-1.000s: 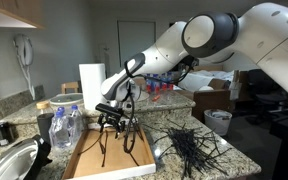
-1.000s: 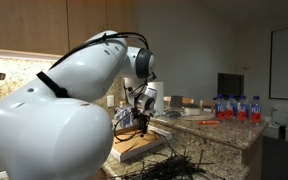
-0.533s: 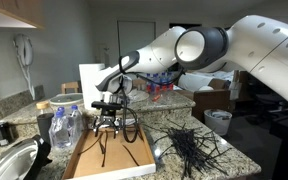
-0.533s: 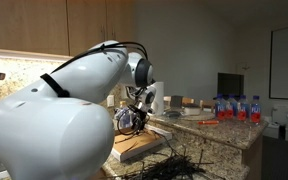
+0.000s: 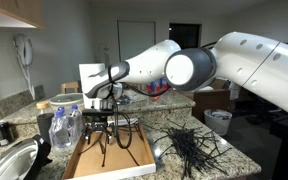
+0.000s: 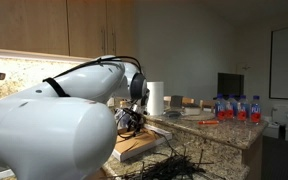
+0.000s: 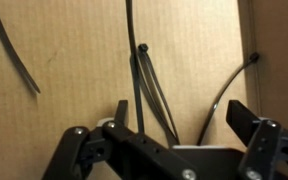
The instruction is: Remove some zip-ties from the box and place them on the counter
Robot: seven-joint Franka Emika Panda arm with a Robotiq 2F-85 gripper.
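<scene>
A shallow cardboard box (image 5: 81,152) lies on the granite counter and also shows in the other exterior view (image 6: 136,149). Several black zip-ties (image 5: 114,140) lie on its floor. In the wrist view, zip-ties (image 7: 150,88) run across the cardboard and pass between the jaws, and a loose one (image 7: 14,58) lies to the left. My gripper (image 5: 102,112) hovers just above the box floor, also seen in an exterior view (image 6: 132,122). In the wrist view the gripper (image 7: 184,122) has its jaws spread wide, open and gripping nothing. A pile of zip-ties (image 5: 189,148) lies on the counter beside the box.
Water bottles (image 5: 66,125) stand beside the box, near a metal lid. A paper towel roll (image 5: 91,78) stands behind the box. More bottles (image 6: 234,108) stand on the far counter. A bin (image 5: 218,120) sits beyond the counter edge.
My gripper has moved left along the box and slightly down, with the arm swinging after it. The zip-ties in the box and the pile on the counter have not moved.
</scene>
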